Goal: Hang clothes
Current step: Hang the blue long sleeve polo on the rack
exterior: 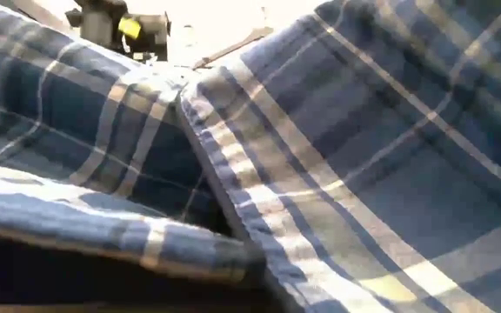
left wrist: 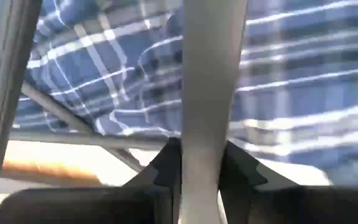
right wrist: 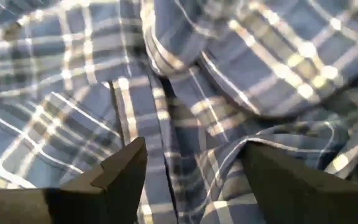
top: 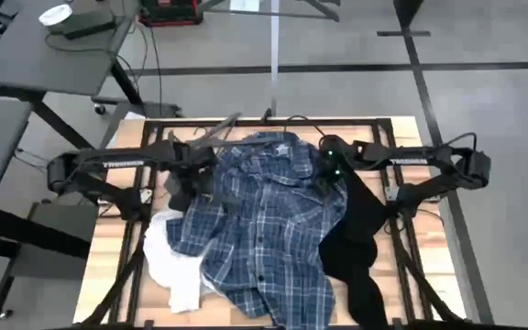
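Limp cotton, the plaid shirt (top: 269, 220) lay spread mid-table over the white top (top: 168, 261) and black top (top: 360, 247). The left gripper (left wrist: 201, 168) clamped a grey hanger (left wrist: 210, 81); the right gripper (right wrist: 191, 168) hovered spread apart. Light and floppy, it probably grips best at the collar.

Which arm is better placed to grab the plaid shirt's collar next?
Probably right: its pincer hangs open just above the plaid shirt, while the left pincer is shut on a hanger.
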`<control>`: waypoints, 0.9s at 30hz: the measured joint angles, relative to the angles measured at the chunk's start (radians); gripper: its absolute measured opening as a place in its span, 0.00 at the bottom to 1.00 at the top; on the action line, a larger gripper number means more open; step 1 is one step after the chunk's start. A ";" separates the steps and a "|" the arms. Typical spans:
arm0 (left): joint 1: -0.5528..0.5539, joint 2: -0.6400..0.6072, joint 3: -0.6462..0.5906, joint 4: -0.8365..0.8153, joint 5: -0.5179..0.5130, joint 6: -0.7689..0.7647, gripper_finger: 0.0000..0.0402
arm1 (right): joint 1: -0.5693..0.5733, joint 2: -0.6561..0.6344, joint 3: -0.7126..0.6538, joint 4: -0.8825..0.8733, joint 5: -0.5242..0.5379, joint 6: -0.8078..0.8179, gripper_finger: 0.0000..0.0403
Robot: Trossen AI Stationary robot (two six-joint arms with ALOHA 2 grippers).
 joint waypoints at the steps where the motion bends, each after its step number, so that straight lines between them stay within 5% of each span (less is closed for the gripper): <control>1: 0.000 0.000 0.031 -0.015 0.000 -0.005 0.13 | -0.002 0.000 0.010 0.000 0.000 -0.013 0.61; 11: 0.011 0.001 0.308 -0.091 0.048 -0.177 0.13 | -0.053 0.000 0.092 0.000 0.000 -0.111 0.61; 19: 0.176 0.000 0.520 0.133 0.038 -0.578 0.13 | -0.105 0.000 0.219 0.007 0.001 -0.272 0.61; 27: 0.336 0.001 0.559 0.377 0.072 -0.864 0.13 | -0.156 0.000 0.373 0.008 0.005 -0.356 0.61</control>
